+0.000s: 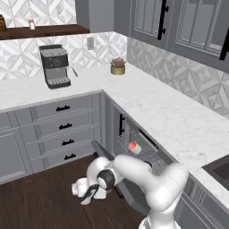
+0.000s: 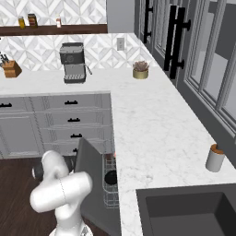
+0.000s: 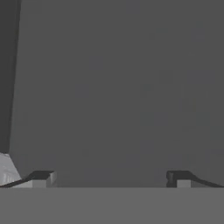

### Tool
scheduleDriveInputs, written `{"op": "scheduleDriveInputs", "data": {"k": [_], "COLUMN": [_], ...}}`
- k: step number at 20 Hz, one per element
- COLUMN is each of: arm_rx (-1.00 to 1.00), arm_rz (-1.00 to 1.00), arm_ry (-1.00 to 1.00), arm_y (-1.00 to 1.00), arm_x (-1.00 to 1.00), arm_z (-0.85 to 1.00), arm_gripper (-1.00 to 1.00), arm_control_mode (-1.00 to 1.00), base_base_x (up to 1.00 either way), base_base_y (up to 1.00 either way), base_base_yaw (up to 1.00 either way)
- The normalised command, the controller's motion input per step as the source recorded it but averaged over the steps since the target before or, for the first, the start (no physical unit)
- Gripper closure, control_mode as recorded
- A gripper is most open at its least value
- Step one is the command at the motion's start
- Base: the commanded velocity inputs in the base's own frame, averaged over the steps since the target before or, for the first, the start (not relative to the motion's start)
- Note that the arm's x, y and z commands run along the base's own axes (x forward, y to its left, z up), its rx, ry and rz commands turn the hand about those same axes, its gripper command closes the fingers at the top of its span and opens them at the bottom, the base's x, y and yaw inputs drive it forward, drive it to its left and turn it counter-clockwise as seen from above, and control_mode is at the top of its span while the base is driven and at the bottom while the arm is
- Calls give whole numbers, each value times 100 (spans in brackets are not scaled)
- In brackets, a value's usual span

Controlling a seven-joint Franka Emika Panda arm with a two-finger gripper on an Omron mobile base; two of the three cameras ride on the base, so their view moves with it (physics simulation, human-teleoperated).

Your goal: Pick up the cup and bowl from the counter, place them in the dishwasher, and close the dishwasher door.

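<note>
The dishwasher door (image 2: 90, 177) stands half raised, its grey outer face (image 3: 118, 87) close in front of the hand camera. My gripper (image 1: 89, 195) hangs low over the floor beside that face, open, with its two fingertips (image 3: 43, 178) far apart and nothing between them. Inside the dishwasher, the grey wire rack (image 1: 129, 139) holds the pale cup (image 1: 133, 147), lying with its red-pink top showing. A dark round bowl (image 2: 110, 177) sits in the rack as well. The white marble counter (image 1: 156, 112) runs above.
An espresso machine (image 1: 54, 66) and a small potted plant (image 1: 118, 66) stand at the back of the counter. A sink (image 2: 189, 212) and a brown-capped soap bottle (image 2: 215, 157) are at the right. Drawer fronts with black handles (image 1: 62, 129) face the wooden floor (image 1: 40, 201).
</note>
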Motion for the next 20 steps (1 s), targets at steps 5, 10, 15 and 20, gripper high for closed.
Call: {"op": "scheduleDriveInputs", "data": {"k": [5, 10, 15, 20], "arm_rx": [-1, 0, 0, 0], "arm_rz": [0, -1, 0, 0], "arm_ry": [2, 3, 0, 0], "arm_y": [-90, -100, -100, -100], "arm_x": [1, 12, 4, 25], "arm_z": [61, 63, 74, 62], "arm_gripper": [-100, -100, -100, -100], "arm_control_mode": [-100, -100, -100, -100], "base_base_x": [0, 0, 0, 0], "base_base_y": [0, 0, 0, 0], "base_base_yaw": [0, 0, 0, 0]}}
